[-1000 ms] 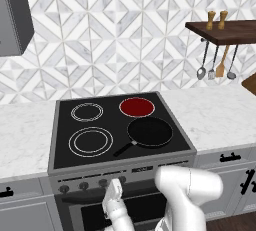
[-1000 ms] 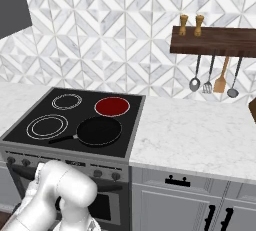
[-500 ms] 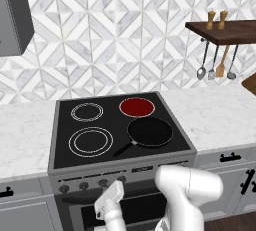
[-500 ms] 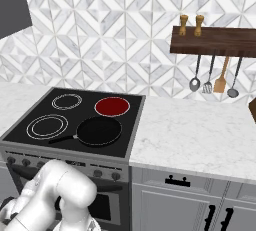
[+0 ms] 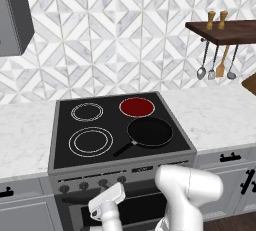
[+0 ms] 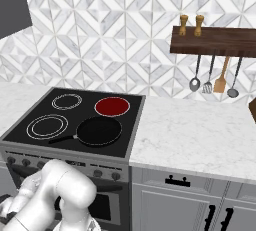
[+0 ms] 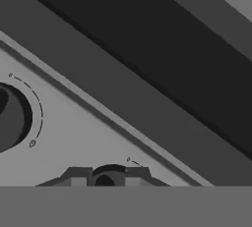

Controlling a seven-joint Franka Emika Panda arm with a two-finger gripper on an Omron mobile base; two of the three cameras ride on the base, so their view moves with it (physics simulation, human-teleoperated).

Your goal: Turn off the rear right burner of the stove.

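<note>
We see the stove point(image 5: 120, 130) set into the marble surface point(image 5: 220, 112), and the rear right burner point(image 5: 137, 106) glows solid red at its back right corner, just behind a black frying pan point(image 5: 150, 131). Our hand point(image 5: 107, 206) sits low in front of the grey front panel, close under the row of knobs point(image 5: 102, 182). In the hand view the fingertips point(image 7: 78, 176) flank a small dark knob point(image 7: 109, 177) at the bottom edge, apparently closed around it. A larger knob point(image 7: 11, 118) sits left.

A black frying pan point(image 5: 150, 131), and 4 utensils point(image 6: 214, 79) hanging under a wooden shelf point(image 6: 215, 40).
</note>
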